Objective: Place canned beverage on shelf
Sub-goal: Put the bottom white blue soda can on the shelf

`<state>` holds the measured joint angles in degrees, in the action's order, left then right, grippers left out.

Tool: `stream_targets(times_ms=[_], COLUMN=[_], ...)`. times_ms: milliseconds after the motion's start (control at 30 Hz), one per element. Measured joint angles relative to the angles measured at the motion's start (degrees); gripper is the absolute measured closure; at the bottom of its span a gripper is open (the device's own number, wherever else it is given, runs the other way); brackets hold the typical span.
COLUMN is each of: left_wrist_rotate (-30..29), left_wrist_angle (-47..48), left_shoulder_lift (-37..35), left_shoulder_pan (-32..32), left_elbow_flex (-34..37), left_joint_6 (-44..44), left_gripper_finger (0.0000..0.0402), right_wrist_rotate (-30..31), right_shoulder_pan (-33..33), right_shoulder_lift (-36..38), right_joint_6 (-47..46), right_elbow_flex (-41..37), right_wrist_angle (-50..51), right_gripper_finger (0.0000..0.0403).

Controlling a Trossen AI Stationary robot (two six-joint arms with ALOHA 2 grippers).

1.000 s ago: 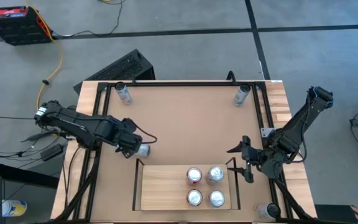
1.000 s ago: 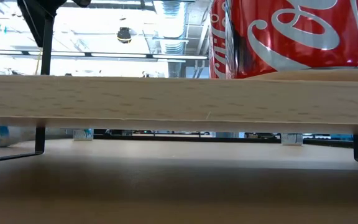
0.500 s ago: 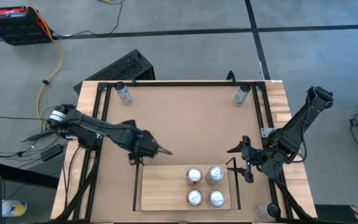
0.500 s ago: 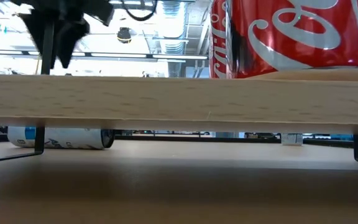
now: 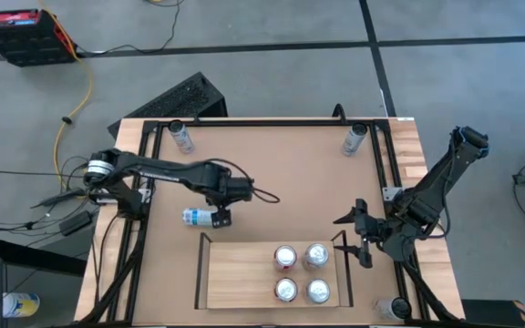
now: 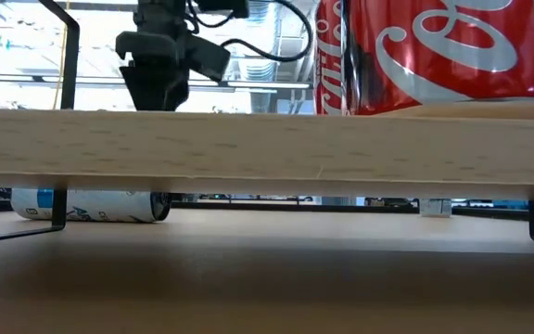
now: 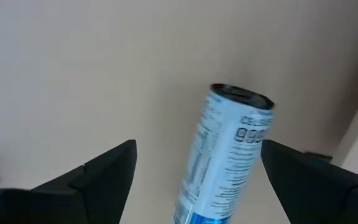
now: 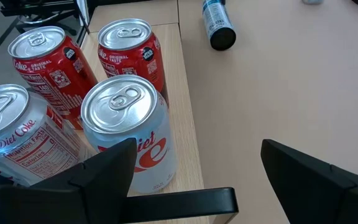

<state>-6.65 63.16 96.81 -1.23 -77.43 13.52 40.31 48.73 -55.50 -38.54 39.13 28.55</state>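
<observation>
Lying on its side on the brown tabletop (image 5: 272, 173), just beyond the shelf's far left corner: a slim pale-blue can (image 5: 198, 216), free of any grip. Hovering right beside and above it: the left gripper (image 5: 221, 216), fingers spread wide with nothing between them, the can's dark end showing between the two dark fingers (image 7: 98, 177) in the left wrist view, small print there too blurred for reading. Standing on the right half of the shelf (image 5: 240, 278): four cans (image 5: 301, 271) in a two-by-two cluster, two red and two silver as seen past the right gripper's own fingers in the right wrist view, one silver can cut off at the picture's edge. Waiting just off the shelf's right end rail: the right gripper (image 5: 361, 239), jaws parted and empty. Filling most of the low view: the shelf's pale front edge, hiding nearly everything behind it; the lower part of one red can (image 6: 434, 56) showing above the board, its top cropped away, and the fallen can peeking through the gap beneath, partly crossed by a thin black rail leg. Standing upright near the tabletop's far corners: two more cans (image 5: 181, 138), labels too small for telling; another at the near right corner, half hidden under the right arm.
</observation>
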Motion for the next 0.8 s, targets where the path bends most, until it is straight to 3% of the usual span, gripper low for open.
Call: stream_targets(times_ms=[300,567,800], left_wrist_rotate=[9.5,9.2,7.4], left_wrist_angle=[0.2,0.2,-0.1], left_shoulder_lift=[8.8,14.3,14.9], left_shoulder_pan=[0.0,-0.2,-0.1], left_elbow_flex=[0.0,0.0,0.0], left_joint_6=[-8.1,-11.0,-10.9], left_gripper_finger=[0.0072,0.0072,0.008], right_wrist_rotate=[0.0,0.0,0.0], right_shoulder_pan=[0.0,0.0,0.0], right_shoulder_lift=[0.0,0.0,0.0], right_joint_6=[0.0,0.0,0.0], right_elbow_flex=[0.0,0.0,0.0], right_wrist_angle=[0.4,1.2,1.2], right_gripper_finger=[0.0033,0.0033,0.0033])
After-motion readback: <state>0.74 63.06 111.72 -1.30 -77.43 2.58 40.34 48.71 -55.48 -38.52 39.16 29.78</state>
